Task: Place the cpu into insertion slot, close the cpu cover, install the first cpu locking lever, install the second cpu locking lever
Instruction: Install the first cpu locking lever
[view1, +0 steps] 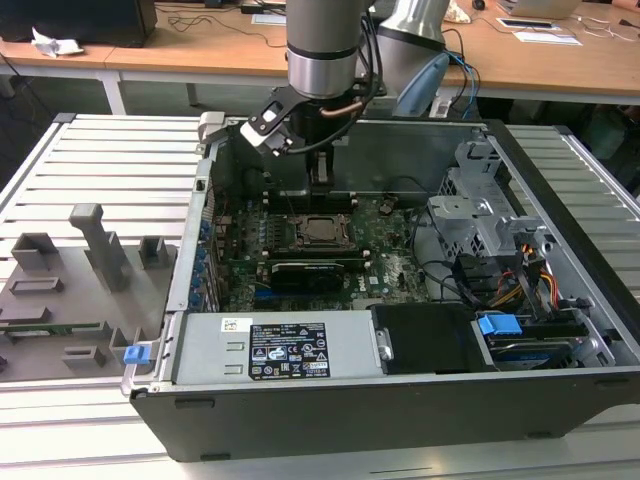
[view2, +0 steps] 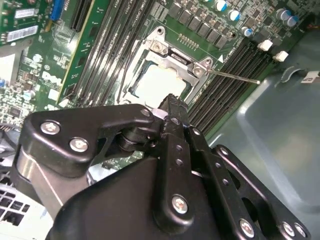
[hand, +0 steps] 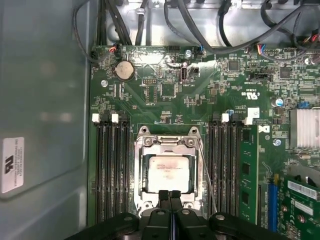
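With the cpu (hand: 167, 172) seated in the insertion slot (hand: 136, 200) under the cpu cover (hand: 167, 146), the tool (hand: 170, 196), pinched together and empty at the slot's edge, might slip off the thin locking lever (view2: 235, 76) beside the slot and scrape the circuit board (hand: 165, 107).

Cpu (hand: 167, 172) seated in the insertion slot (hand: 136, 175) inside the open case (view1: 400, 415)
The cpu cover (hand: 167, 142) is folded down around the chip. Banks of memory slots (hand: 112, 170) are ranged along two opposite sides. A locking lever (hand: 207, 175) is laid between the slot and one bank. The gripper (hand: 170, 195) is held over the slot's edge. A fixture tray (view1: 60, 300) is set beside the case, on the exterior view's left.
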